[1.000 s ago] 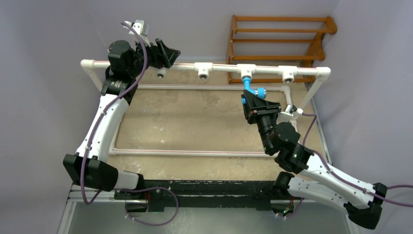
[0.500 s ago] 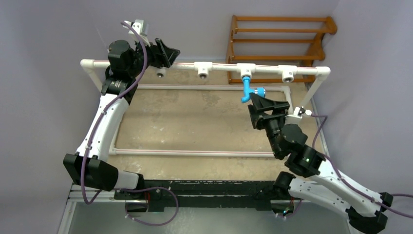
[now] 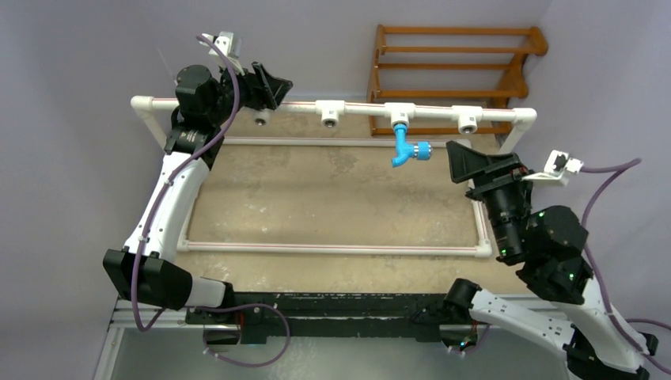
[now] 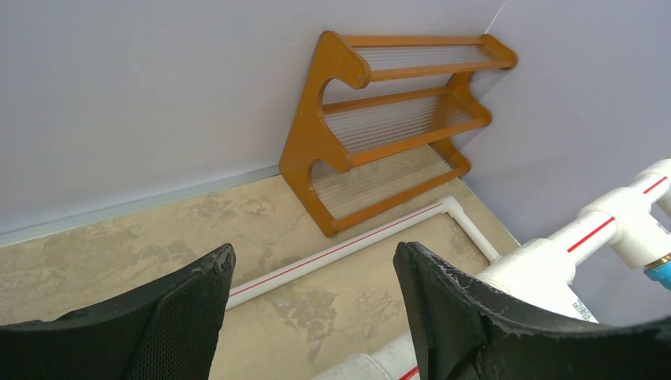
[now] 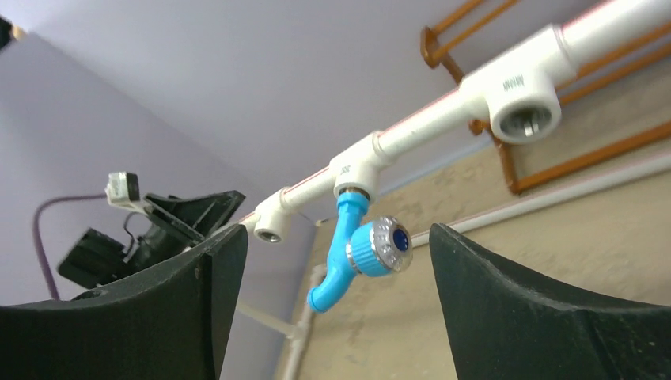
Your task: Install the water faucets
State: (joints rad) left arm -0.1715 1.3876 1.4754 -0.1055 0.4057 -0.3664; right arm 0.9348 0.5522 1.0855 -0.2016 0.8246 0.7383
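The bright blue water faucet hangs screwed into a white tee on the raised pipe rail, spout down and knob facing right. In the right wrist view the faucet stands ahead, apart from both black fingers. My right gripper is open and empty, off to the faucet's right without touching it; its own camera shows the right gripper wide apart. My left gripper is open at the rail's left end, the left gripper holding nothing, with the white rail just beside its right finger.
Three more tees on the rail have bare sockets. A wooden rack leans on the back wall behind the rail. A low white pipe frame borders the tan floor. Walls close in left and right.
My right gripper has opened, let go of the faucet and drawn back to the right. The faucet stays hanging in its tee. The left arm has not moved.
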